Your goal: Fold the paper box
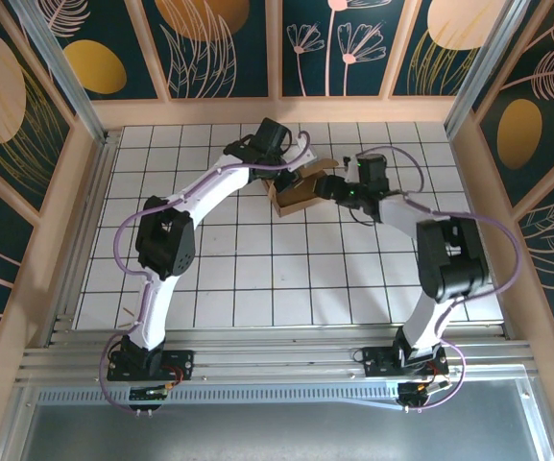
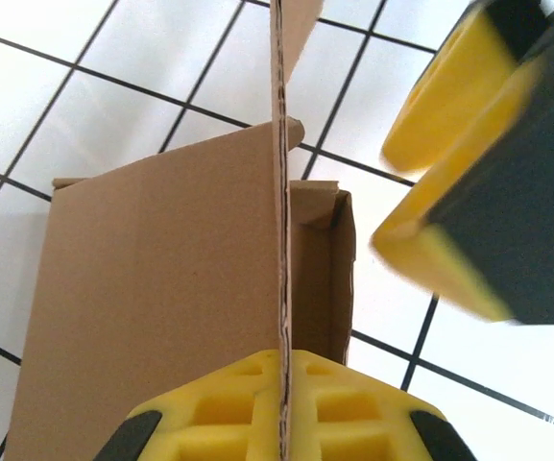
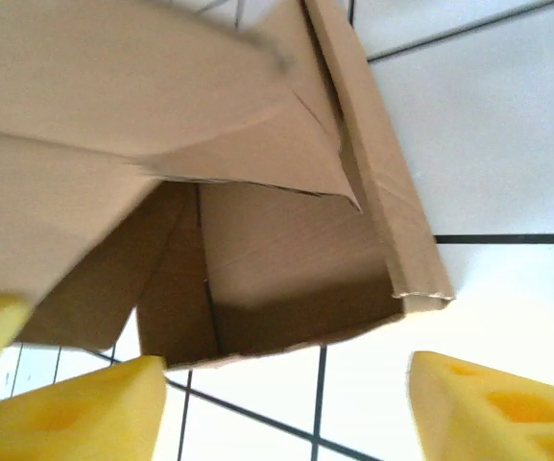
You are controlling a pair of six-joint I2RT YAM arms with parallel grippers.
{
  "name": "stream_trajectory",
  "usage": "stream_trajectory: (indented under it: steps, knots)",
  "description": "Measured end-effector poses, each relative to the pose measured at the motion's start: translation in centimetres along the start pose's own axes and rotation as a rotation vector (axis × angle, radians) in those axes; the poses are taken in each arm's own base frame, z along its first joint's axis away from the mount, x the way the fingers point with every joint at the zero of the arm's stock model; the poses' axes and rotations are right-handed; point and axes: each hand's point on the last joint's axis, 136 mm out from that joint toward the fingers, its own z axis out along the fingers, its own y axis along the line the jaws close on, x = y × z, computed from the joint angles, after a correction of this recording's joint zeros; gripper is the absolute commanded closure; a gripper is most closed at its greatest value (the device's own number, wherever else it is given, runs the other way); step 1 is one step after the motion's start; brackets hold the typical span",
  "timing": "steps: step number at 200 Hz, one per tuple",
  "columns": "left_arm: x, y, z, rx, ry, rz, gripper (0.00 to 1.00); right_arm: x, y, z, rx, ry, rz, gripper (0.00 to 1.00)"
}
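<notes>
The paper box [image 1: 296, 192] is brown cardboard, partly folded, standing on the tiled table at the back centre. My left gripper [image 1: 302, 165] reaches it from the left. In the left wrist view that gripper [image 2: 281, 408] is shut on an upright flap [image 2: 279, 221] seen edge-on, with the box's lid panel spread to its left. My right gripper [image 1: 330, 188] sits just right of the box. Seen from the right wrist, it [image 3: 286, 413] stands open in front of the box's open side [image 3: 286, 279], with nothing between its yellow fingers [image 3: 493, 403]. A loose flap [image 3: 113, 86] hangs above.
The white tiled table [image 1: 257, 279] has black grid lines and is walled by wooden frames and patterned panels [image 1: 219, 48]. The right gripper's yellow fingers [image 2: 449, 106] loom at the upper right of the left wrist view, close to the held flap.
</notes>
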Motion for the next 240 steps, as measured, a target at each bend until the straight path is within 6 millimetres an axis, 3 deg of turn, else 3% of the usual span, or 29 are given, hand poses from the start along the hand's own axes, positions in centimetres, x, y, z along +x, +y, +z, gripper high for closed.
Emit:
stream_trajectory:
  steps: [44,73,88,104,119,137,157,179,204,223,240]
  knots:
    - [0.2,-0.8,0.7,0.007,0.001,0.043,1.00,-1.9,2.5,-5.8,-0.121,-0.152,-0.032,0.25]
    - [2.0,-1.6,2.1,-0.003,0.025,0.089,0.78,-4.7,1.6,-10.6,-0.128,-0.300,0.071,0.25]
    - [2.6,-2.1,2.3,-0.010,0.028,0.101,0.50,-6.3,0.1,-12.1,-0.089,-0.359,0.113,0.25]
    - [2.5,-2.6,1.9,-0.020,0.013,0.117,0.29,-7.4,-0.8,-12.2,-0.055,-0.369,0.137,0.26]
    - [1.9,-2.8,0.9,-0.030,-0.017,0.132,0.12,-8.4,-1.0,-11.5,-0.042,-0.351,0.151,0.26]
    - [0.6,-3.2,-1.2,-0.044,-0.079,0.122,0.04,-9.5,-1.2,-9.9,-0.028,-0.312,0.166,0.29]
    - [-1.6,-3.7,-5.4,-0.076,-0.191,0.091,0.03,-10.4,-1.1,-7.3,-0.016,-0.247,0.162,0.34]
    - [-4.8,-3.9,-11.5,-0.137,-0.350,0.005,0.07,-10.3,-0.6,-3.7,-0.025,-0.153,0.150,0.33]
    - [-7.5,-2.0,-17.4,-0.239,-0.503,-0.237,0.14,-9.2,-0.7,0.2,0.002,-0.017,0.152,0.36]
    - [-6.4,1.4,-18.5,-0.280,-0.537,-0.526,0.14,-8.5,-0.5,2.7,0.042,0.055,0.128,0.45]
    - [-2.6,4.6,-16.9,-0.303,-0.518,-0.767,0.16,-6.7,-0.3,4.0,0.077,0.118,0.115,0.48]
